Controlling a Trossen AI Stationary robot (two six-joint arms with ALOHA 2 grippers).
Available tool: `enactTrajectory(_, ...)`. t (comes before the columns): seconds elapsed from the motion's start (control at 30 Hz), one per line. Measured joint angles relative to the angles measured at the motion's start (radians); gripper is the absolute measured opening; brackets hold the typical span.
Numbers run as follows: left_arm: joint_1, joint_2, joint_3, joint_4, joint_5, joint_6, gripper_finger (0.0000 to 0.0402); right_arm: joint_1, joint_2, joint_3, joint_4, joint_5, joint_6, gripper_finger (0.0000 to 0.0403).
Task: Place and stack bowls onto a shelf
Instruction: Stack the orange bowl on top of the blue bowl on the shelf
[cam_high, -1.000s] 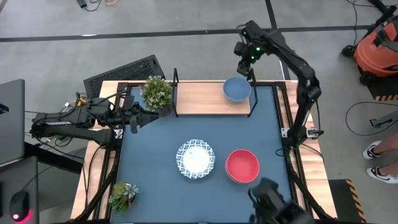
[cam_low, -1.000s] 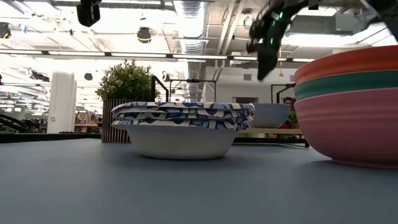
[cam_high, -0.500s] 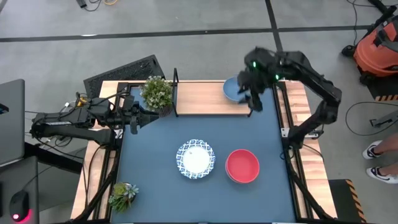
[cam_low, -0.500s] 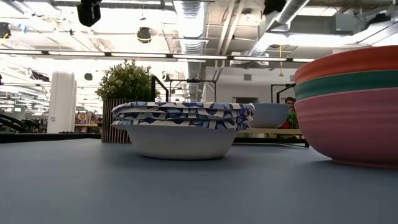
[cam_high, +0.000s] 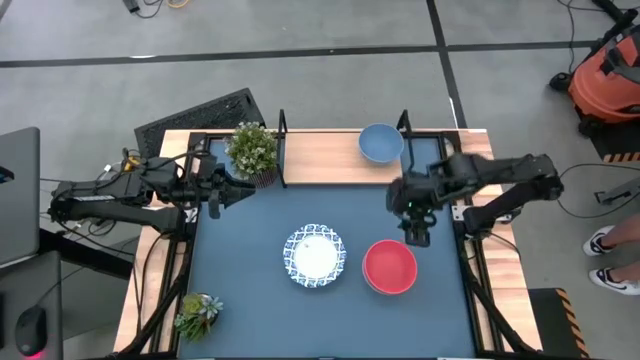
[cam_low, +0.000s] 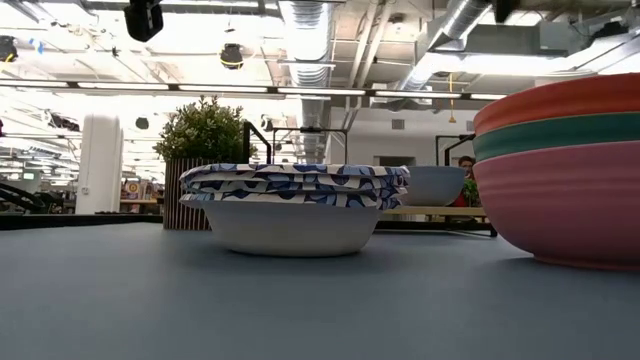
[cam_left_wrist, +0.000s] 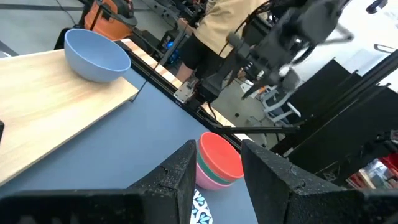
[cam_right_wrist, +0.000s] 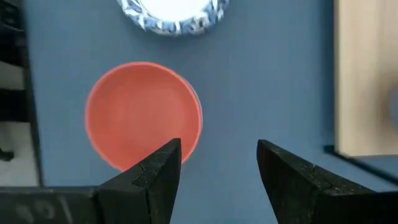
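You have one blue bowl (cam_high: 380, 143) on the shelf (cam_high: 320, 158), sitting upright near its right end post. On the table (cam_high: 250, 270) you have two stacks. One is the white, blue-rimmed bowls (cam_high: 314, 255) near the middle; the low view shows at least two nested there, rims up. The other is the coloured stack (cam_high: 389, 267) just to their right: the low view shows three layers, orange-red on top, teal in the middle, pink at the bottom. All bowls stand mouth up. The shelf's long axis runs left to right along the table's far edge.

Your right gripper (cam_high: 418, 228) hangs above the table between the shelf and the coloured stack, its fingers (cam_right_wrist: 157, 176) spread apart and holding nothing; its wrist view looks down on the orange-red bowl. Your left gripper (cam_high: 243, 186) waits at the table's left side near the shelf's left end, fingers (cam_left_wrist: 178, 175) likewise parted and empty.

You have two potted plants: one (cam_high: 252, 150) at the shelf's left end, one (cam_high: 198, 313) at the near left corner. The table is blue with wooden edges; beyond it are a grey floor and an orange vacuum (cam_high: 606, 75).
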Motion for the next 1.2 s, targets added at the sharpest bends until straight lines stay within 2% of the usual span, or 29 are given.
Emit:
enactTrajectory(0.17,0.0,0.0,0.0,-0.024,0.0,-0.001,0.0113,0.036,-0.093,-0.316,0.26,0.0,0.086,0.0235)
enactTrajectory(0.33,0.0,0.0,0.0,-0.031,0.0,-0.002,0.0113,0.037,-0.113,-0.532,0.435,0.0,0.1,0.0235)
enactTrajectory(0.5,0.0,0.0,0.0,-0.035,-0.002,-0.012,0.0112,0.04,-0.092,-0.645,0.544,-0.005,0.101,0.0235)
enactTrajectory(0.73,0.0,0.0,0.0,-0.044,-0.003,-0.03,0.0112,0.044,-0.057,-0.679,0.59,0.0,0.103,0.0226)
enactTrajectory(0.87,0.0,0.0,0.0,-0.048,-0.004,-0.031,0.0112,0.043,-0.04,-0.679,0.609,0.0,0.101,0.0191)
enactTrajectory(1.13,0.0,0.0,0.0,-0.054,-0.004,-0.031,0.0112,0.043,-0.038,-0.678,0.602,0.001,0.107,0.0049)
enactTrajectory(1.2,0.0,0.0,0.0,-0.054,-0.004,-0.029,0.0112,0.043,-0.039,-0.676,0.601,0.0,0.107,0.0032)
